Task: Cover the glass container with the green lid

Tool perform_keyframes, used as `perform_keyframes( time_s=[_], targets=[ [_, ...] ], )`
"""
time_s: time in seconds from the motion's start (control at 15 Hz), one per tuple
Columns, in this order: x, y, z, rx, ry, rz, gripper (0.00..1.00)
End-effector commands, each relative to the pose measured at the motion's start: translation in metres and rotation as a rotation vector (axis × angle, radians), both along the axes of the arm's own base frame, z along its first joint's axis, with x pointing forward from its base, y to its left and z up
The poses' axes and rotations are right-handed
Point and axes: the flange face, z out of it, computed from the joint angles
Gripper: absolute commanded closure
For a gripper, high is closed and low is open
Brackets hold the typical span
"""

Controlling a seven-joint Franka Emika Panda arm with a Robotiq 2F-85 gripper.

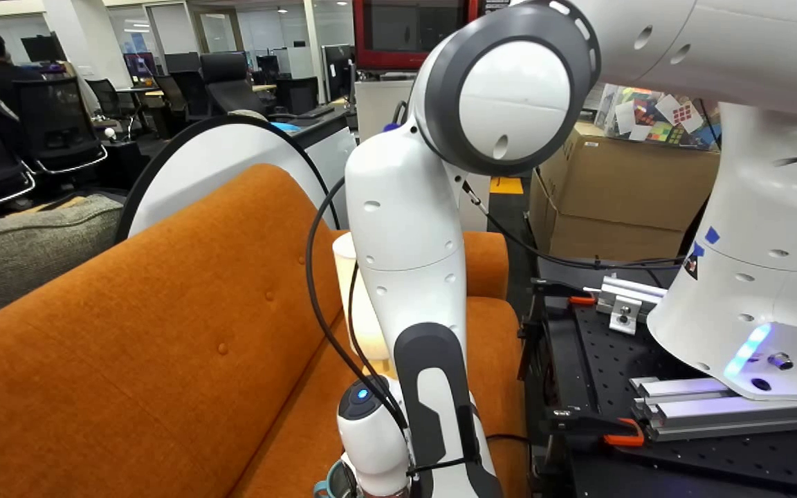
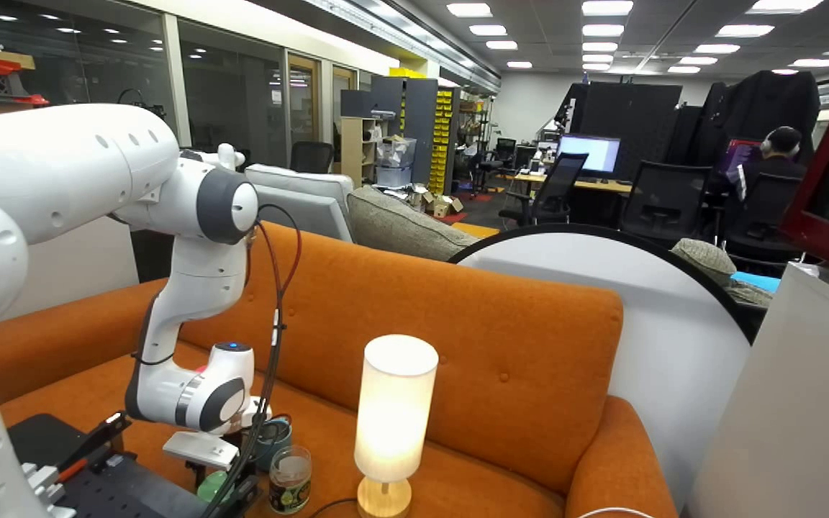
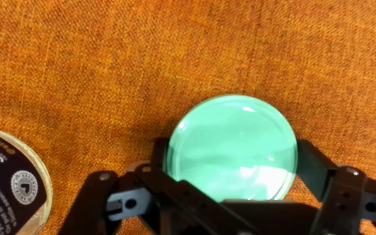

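Note:
The green lid (image 3: 233, 137) is a round, shiny, see-through green cap in the middle of the wrist view. My gripper (image 3: 231, 158) has a finger against each side of it and looks shut on it. I cannot tell whether the lid touches the sofa seat. The lid also shows in an exterior view (image 2: 211, 486), low beside the gripper. The glass container (image 2: 290, 478) stands upright to the right of the lid there, clear on top with a dark label. In the wrist view the glass container (image 3: 11, 182) is cut off at the lower left, showing dark print inside a pale rim.
A blue mug (image 2: 273, 440) stands right behind the glass container. A lit white lamp (image 2: 394, 410) with a wooden base stands farther right on the orange sofa (image 2: 458, 309). Black cables (image 2: 274, 352) hang along the arm. The black mounting table (image 2: 127, 489) lies close by the lid.

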Motion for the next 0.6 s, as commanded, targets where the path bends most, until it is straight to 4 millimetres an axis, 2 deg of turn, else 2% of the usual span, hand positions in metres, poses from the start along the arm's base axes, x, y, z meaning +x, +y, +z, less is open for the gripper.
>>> perform_keyframes(
  time_s=[0.0, 0.2, 0.53],
  targets=[
    [-0.002, -0.003, 0.012, 0.021, 0.017, -0.009, 0.30],
    [-0.005, -0.003, 0.027, 0.012, 0.008, -0.014, 0.30],
    [-0.003, -0.005, 0.073, -0.015, -0.042, -0.027, 0.30]
  ],
)
